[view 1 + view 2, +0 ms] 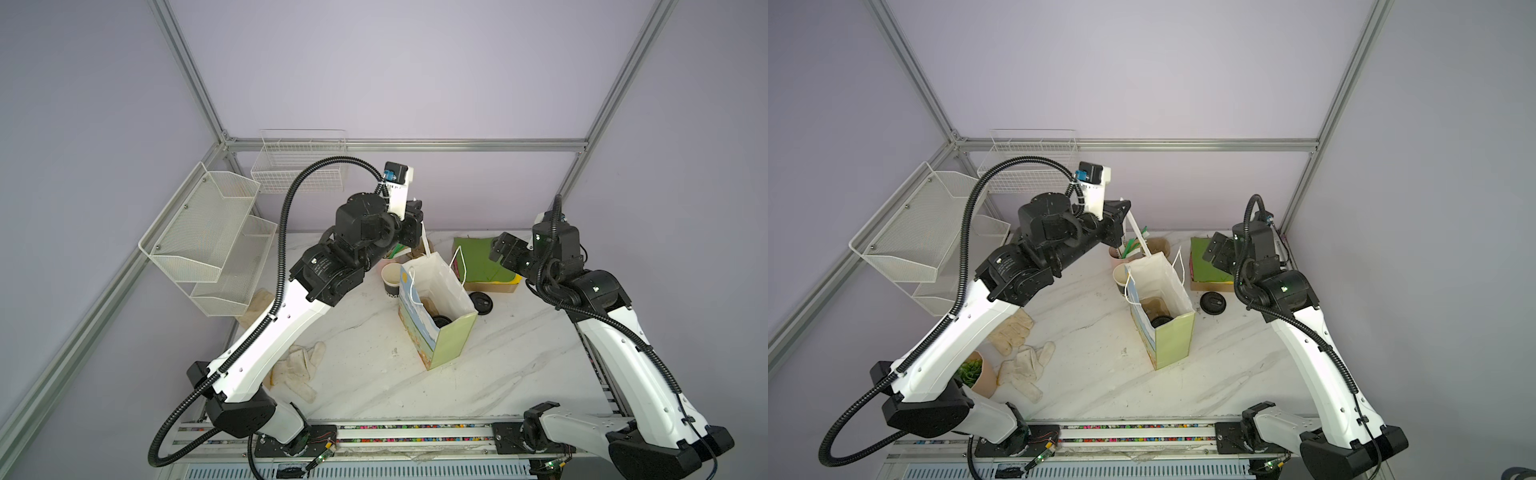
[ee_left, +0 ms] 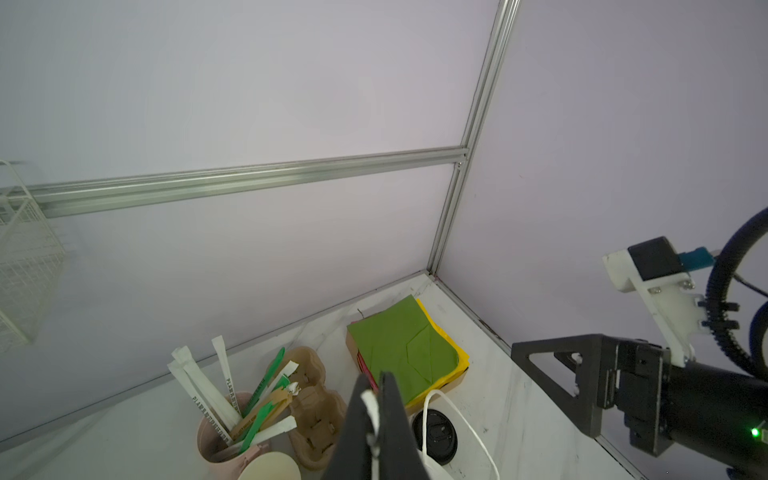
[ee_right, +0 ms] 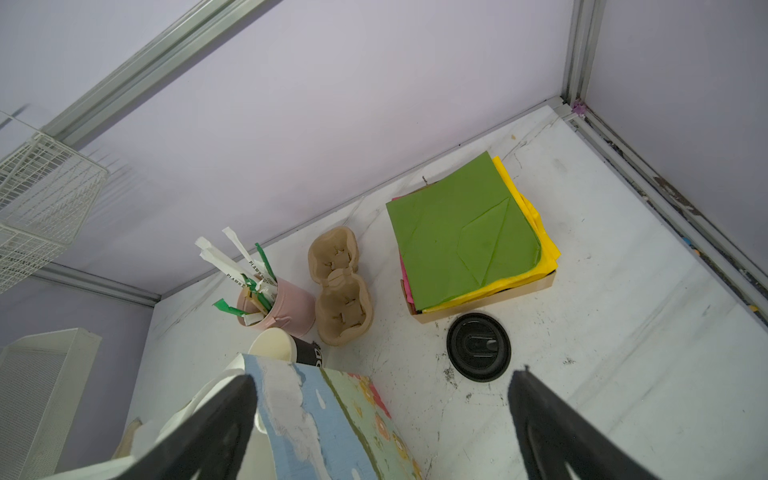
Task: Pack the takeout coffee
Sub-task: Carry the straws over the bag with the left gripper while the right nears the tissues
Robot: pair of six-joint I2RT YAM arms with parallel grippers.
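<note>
Paper bag (image 1: 451, 340) stands open mid-table, and the takeout coffee (image 1: 441, 322) sits at its bottom, lid up, in both top views. Above the bag's far rim the left gripper (image 2: 375, 380) is pinched tight on a wrapped straw (image 1: 1139, 235), whose lower end reaches down to that rim. To do this well, I judge it should carry the straw over the mouth, tip it steeper, lower it beside the cup rather than onto the lid, and let go only once the end is inside. Farther right, the right gripper (image 3: 383, 376) hangs spread wide and empty near the green paper stack (image 3: 461, 245); it could steady the bag's wall.
</note>
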